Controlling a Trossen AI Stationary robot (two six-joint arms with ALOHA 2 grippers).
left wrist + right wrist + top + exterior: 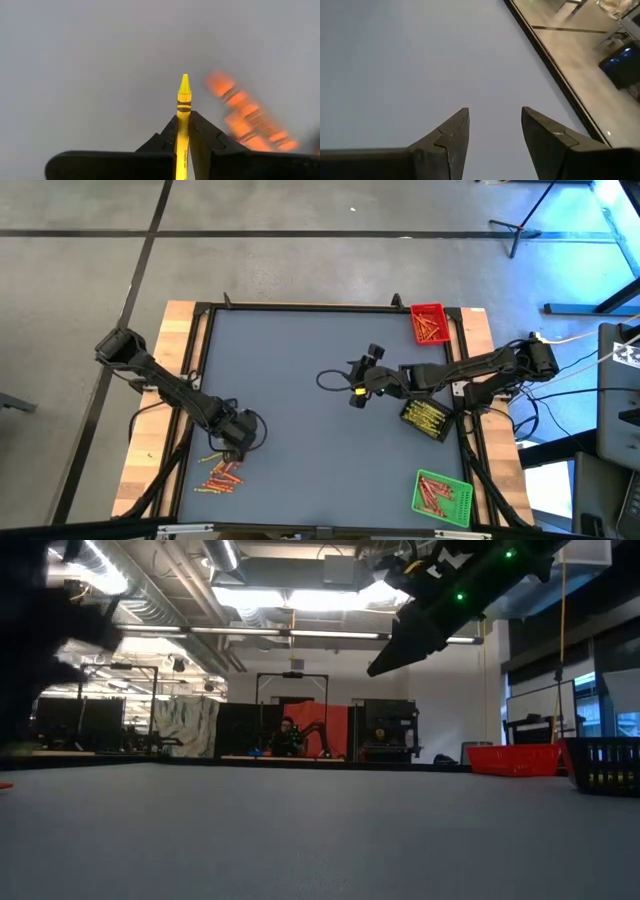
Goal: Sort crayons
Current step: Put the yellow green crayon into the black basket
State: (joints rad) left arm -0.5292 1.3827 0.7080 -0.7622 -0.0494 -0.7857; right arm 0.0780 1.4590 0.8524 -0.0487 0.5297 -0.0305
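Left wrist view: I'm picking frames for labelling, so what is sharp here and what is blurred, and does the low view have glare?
Left wrist view: the yellow crayon in the left gripper is sharp; the orange crayons beside it are blurred. Low view: ceiling lights glare, and the arm overhead is dark against them.

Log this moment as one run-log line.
left pincer: shut on yellow crayon | right pincer: open, empty | crayon pile: by left pincer

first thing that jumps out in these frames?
The left gripper, shut on a yellow crayon at the table's near-left corner, just above the loose crayon pile. Next, the three trays along the right edge: red, black, green. The right gripper hangs open mid-table, empty.
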